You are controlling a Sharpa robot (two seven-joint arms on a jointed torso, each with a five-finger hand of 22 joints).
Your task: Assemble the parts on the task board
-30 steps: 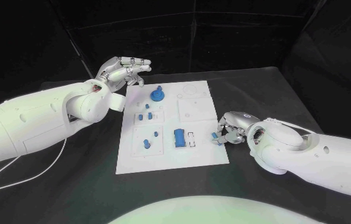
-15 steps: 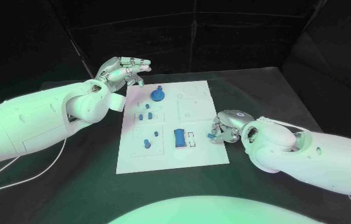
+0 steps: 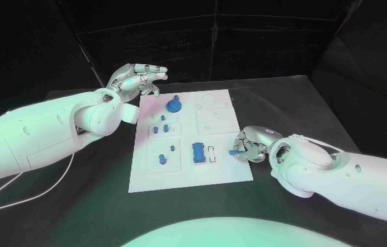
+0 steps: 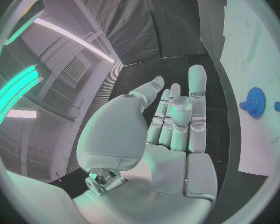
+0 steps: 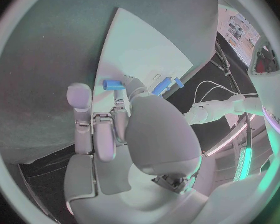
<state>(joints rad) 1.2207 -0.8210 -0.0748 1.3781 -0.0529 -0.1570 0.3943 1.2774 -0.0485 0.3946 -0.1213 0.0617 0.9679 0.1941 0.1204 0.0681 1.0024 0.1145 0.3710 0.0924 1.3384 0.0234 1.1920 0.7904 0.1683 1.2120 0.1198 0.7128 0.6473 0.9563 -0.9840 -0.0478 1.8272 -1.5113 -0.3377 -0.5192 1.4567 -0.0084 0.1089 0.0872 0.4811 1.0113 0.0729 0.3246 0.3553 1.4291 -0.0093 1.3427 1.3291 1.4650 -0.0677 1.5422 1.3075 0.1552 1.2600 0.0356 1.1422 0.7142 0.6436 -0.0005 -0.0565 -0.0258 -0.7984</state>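
Note:
The white task board (image 3: 217, 171) lies in the middle of the black table. On it are a blue gear (image 3: 173, 104) at the far end, a blue block (image 3: 197, 152) near the front, and several small blue pieces (image 3: 160, 128). My right hand (image 3: 251, 144) hangs at the board's right edge and pinches a small blue cylinder (image 3: 233, 152) in its fingertips; the right wrist view shows that cylinder (image 5: 113, 84) sticking out sideways from my right hand (image 5: 115, 119) over the board (image 5: 146, 50). My left hand (image 3: 137, 79) is raised off the board's far left corner, fingers apart, holding nothing.
The left wrist view has my left hand (image 4: 171, 129) with fingers stretched out, and beyond it the blue gear (image 4: 256, 101) on the board (image 4: 267, 55). Black curtains close the table's far side. Bare black tabletop (image 3: 306, 107) lies right of the board.
My right hand has shifted slightly along the board's right edge, with the blue cylinder still in its fingertips. The left hand has stayed put.

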